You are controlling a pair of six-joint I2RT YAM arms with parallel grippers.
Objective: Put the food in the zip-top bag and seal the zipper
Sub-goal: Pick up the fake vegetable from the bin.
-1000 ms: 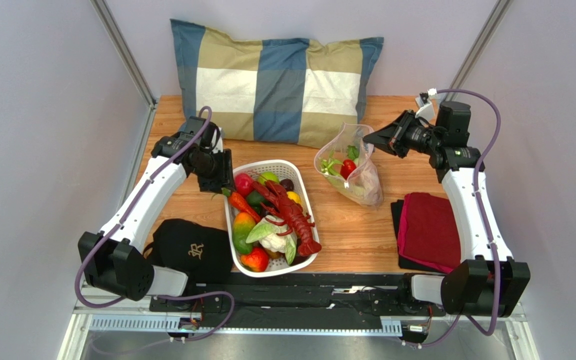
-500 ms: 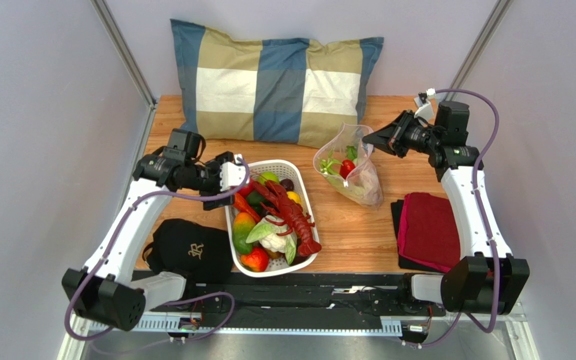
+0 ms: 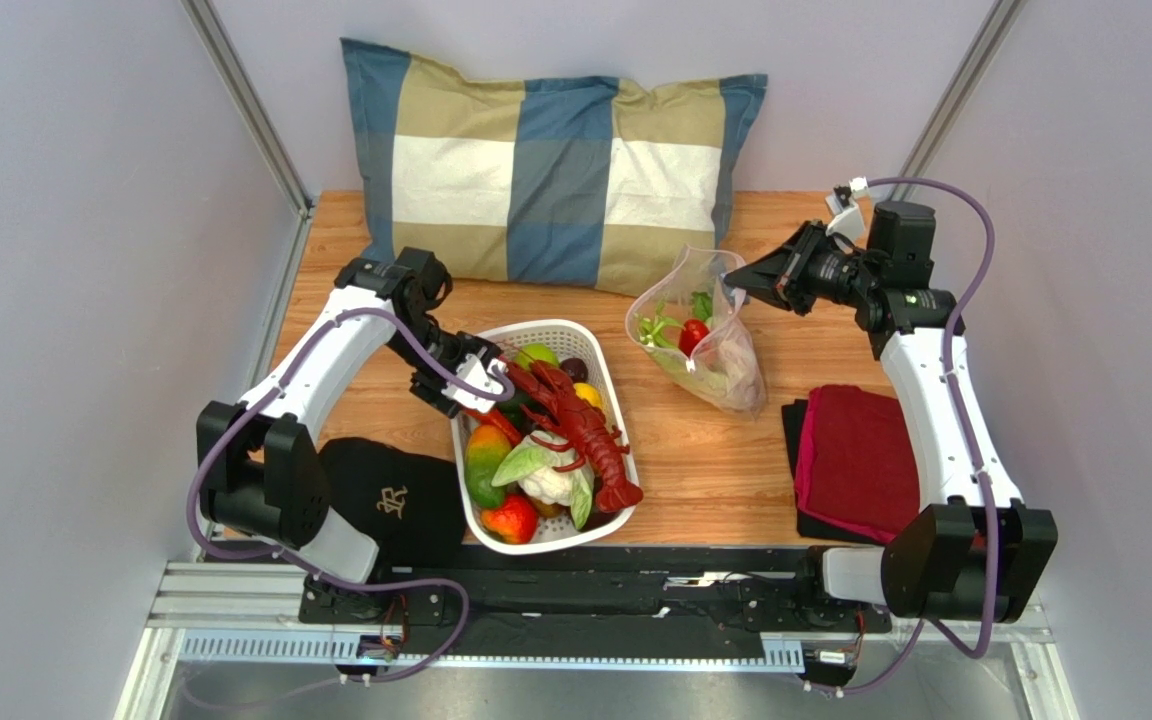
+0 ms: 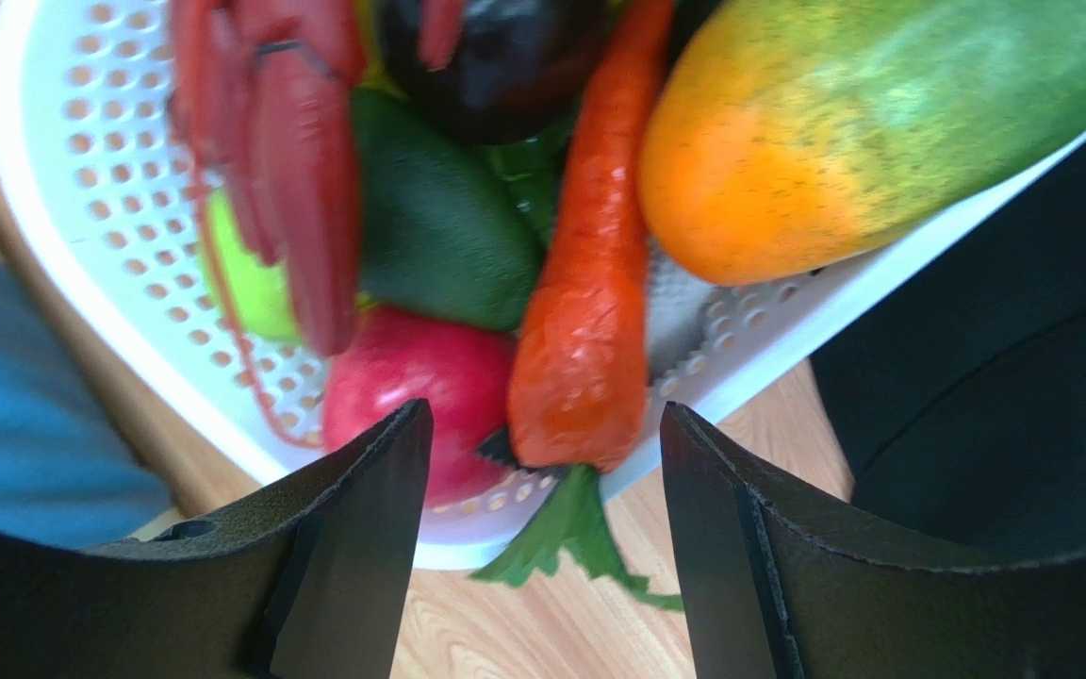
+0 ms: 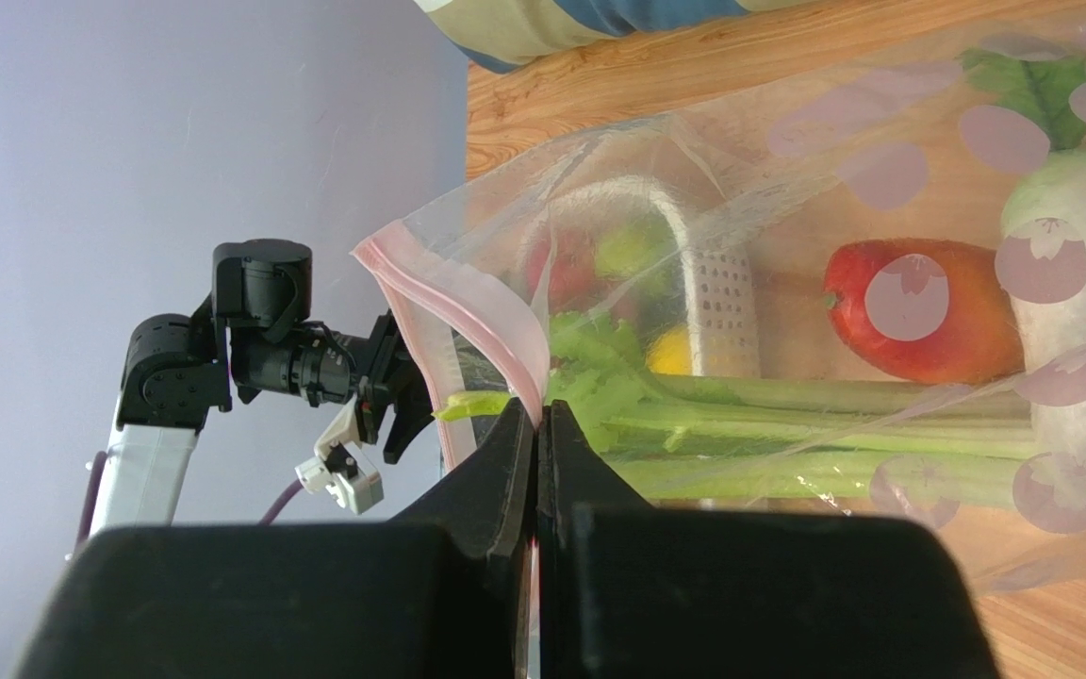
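Observation:
The clear zip-top bag (image 3: 705,348) lies right of the white basket (image 3: 611,401), its mouth lifted. It holds a green stalk (image 5: 818,432), a red fruit (image 5: 917,310) and a white piece. My right gripper (image 3: 742,279) is shut on the pinkish zipper strip (image 5: 471,304) at the bag's mouth. My left gripper (image 3: 465,384) is open at the basket's far left corner, its fingers either side of the carrot's (image 4: 584,333) leafy end, with a red apple (image 4: 407,403) beside it. The basket holds more food: a red lobster (image 3: 585,428), a mango (image 4: 875,113), a dark green fruit (image 4: 443,227).
A checked pillow (image 3: 552,158) lies at the back. A black cap (image 3: 384,495) sits left of the basket by the near edge. A folded red cloth (image 3: 860,458) on a dark one lies at the right. Side walls stand close on both sides.
My left gripper has turned in place at the basket's far left corner, the open gripper now pointing down at the carrot. The right gripper and bag are still.

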